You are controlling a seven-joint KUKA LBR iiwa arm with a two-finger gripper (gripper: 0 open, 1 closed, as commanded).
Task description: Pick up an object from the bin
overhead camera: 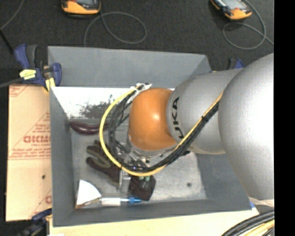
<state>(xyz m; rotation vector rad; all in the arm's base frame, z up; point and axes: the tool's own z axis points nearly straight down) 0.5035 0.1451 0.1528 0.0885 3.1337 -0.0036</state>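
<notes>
Camera view: along the near wall of the bin [138, 214] lie a white wedge [87, 191] in the near left corner and a pen [115, 201] with a blue tip, flat against the wall. Just behind them the gripper [125, 180] sits low over the bin floor, between a dark brown lump [144, 188] on its right and a dark glove [102, 160] on its left, touching or almost touching both. Cannot tell if the gripper is released or clenched, and nothing is visibly grasped. Likely target is the lump or the glove; which one is unclear.

Progress, as a judgement: descent done, grasp and lift not yet done, and every item is on the floor.

Further back, a dark purple aubergine-shaped thing [85, 126] lies by the left wall, with a black bristly tuft [92, 109] at the far wall. The orange cover [150, 120] and yellow cable [107, 124] hide the middle.

The bin floor is dull grey metal with a few specks. Beyond the bin, a dark floor [175, 27] carries thin looping wires [138, 24] and two orange-and-black devices [80, 5] at the far edge.
</notes>
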